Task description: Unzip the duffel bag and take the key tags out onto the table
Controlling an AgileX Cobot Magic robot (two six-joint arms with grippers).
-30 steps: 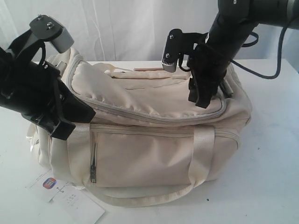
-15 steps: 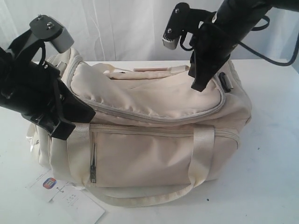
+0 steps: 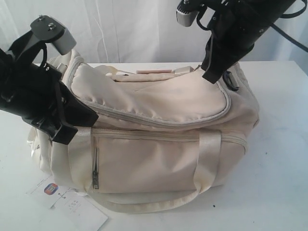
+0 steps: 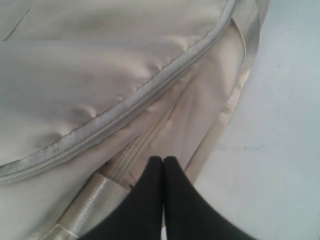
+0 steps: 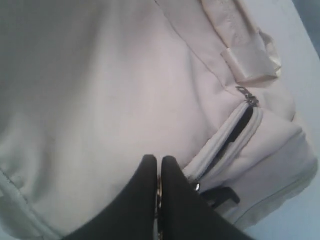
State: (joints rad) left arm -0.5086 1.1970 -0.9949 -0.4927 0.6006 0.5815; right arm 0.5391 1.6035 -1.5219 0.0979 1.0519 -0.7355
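While the bag (image 3: 154,163) sits in the middle of the table (image 3: 281,163), its top zip (image 3: 159,124) looks shut all along the front curve. The left gripper (image 3: 65,134) is low at the bag's left end, by the front handle (image 3: 77,159). In the left wrist view its fingers (image 4: 150,185) are pressed tight together with nothing between them, and their tips point at the cloth next to the handle strap. I cannot tell if they touch the bag. The right gripper (image 3: 210,77) hangs at the right end of the bag's top, with its tip close to the zip there. Its fingers (image 5: 142,195) are closed too. A tiny shiny bit shows between them, but I cannot tell what it is. Just past that tip, a short dark gap (image 5: 235,131) shows in a zip at the bag's right end. A white paper tag (image 3: 67,202) lies flat on the table by the bag's front left corner.
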